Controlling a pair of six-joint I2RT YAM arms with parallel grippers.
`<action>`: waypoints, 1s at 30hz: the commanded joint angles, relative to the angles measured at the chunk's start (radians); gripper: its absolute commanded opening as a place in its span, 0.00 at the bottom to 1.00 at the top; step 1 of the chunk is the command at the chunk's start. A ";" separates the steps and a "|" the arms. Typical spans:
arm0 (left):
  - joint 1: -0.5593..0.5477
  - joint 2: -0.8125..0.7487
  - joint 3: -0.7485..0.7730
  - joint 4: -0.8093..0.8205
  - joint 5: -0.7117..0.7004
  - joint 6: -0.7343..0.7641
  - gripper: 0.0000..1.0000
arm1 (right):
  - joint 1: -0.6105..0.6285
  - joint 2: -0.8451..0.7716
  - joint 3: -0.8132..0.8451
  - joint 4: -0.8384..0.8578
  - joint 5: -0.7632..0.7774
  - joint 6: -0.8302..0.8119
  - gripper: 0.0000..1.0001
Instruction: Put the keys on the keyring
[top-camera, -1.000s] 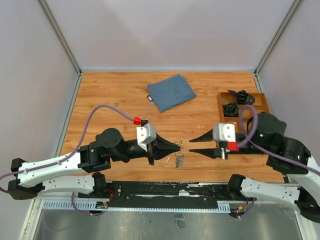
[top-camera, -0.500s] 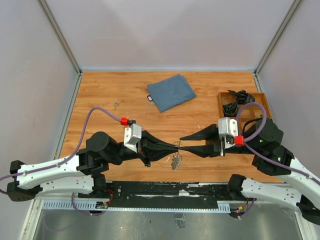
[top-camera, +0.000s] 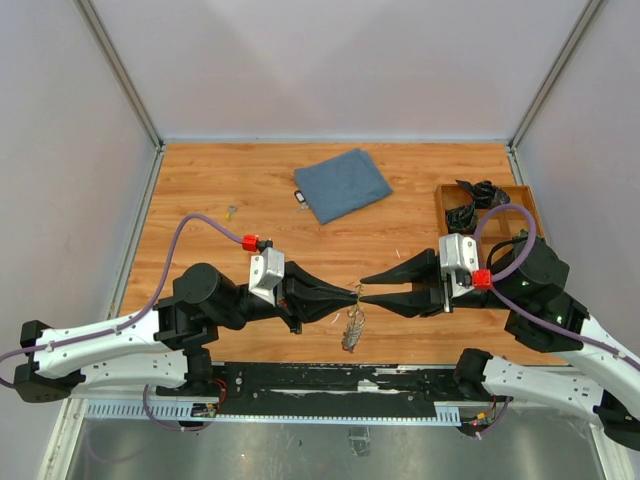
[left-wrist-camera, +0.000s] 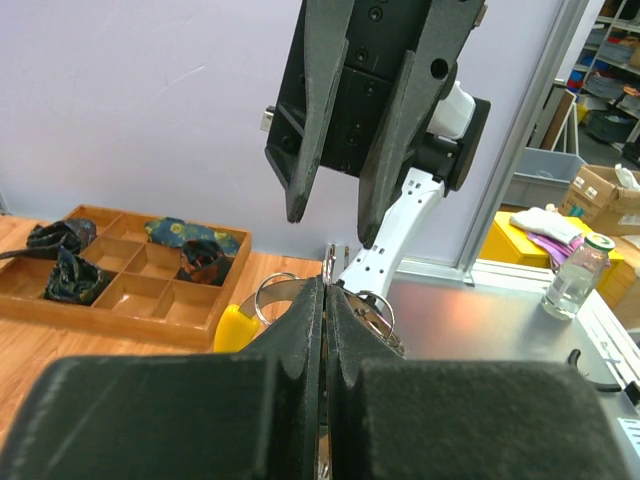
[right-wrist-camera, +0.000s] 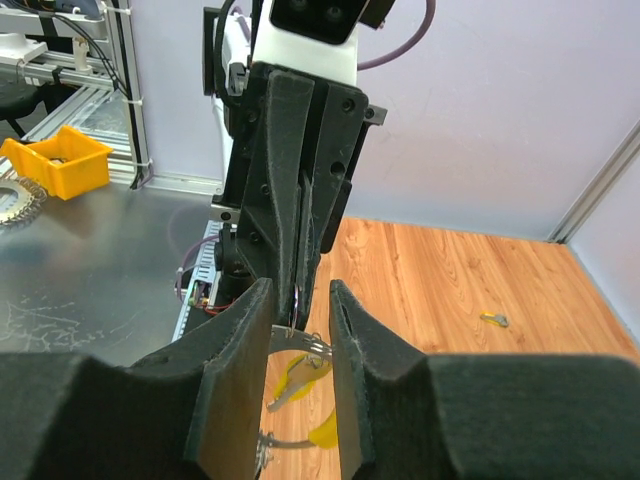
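Carrying everything, worktop (top-camera: 200, 180): wood-grain board, pretty bare apart from the bits below.
Blue cloth (top-camera: 342, 184): lying flat-ish near the far edge, roughly mid-width.
Wooden tray (top-camera: 440, 205): split into compartments and sat against the right edge, with dark tangled stuff in a few of the cells.
Left tool (top-camera: 352, 294): pointing right over the middle of the near edge, jaws clamped tight together on the keyring.
Right tool (top-camera: 363, 288): pointing left, nose to nose with the other one. Its fingers are partway apart with nothing gripped that I can see, and the tips sit either side of the left tool's tip.
Keyring (left-wrist-camera: 272, 291): thin metal loop pinched at the left tool's tip, up off the worktop, with wire curving out on both sides of the jaws.
Keys (top-camera: 352, 328): small bunch dangling just under the two tips. A couple of yellow heads show, but I can't count them.
Loose yellow-headed key (top-camera: 231, 211): on its own toward the left edge, well apart from the bunch.
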 joint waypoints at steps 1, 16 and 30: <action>0.001 -0.017 0.029 0.072 0.008 0.006 0.00 | 0.015 -0.008 -0.022 0.021 -0.014 0.026 0.30; 0.001 -0.026 0.026 0.075 0.009 0.009 0.01 | 0.015 -0.003 -0.029 -0.002 -0.021 0.027 0.18; 0.001 -0.027 0.027 0.077 0.011 0.014 0.01 | 0.015 0.025 -0.001 -0.066 -0.012 0.009 0.04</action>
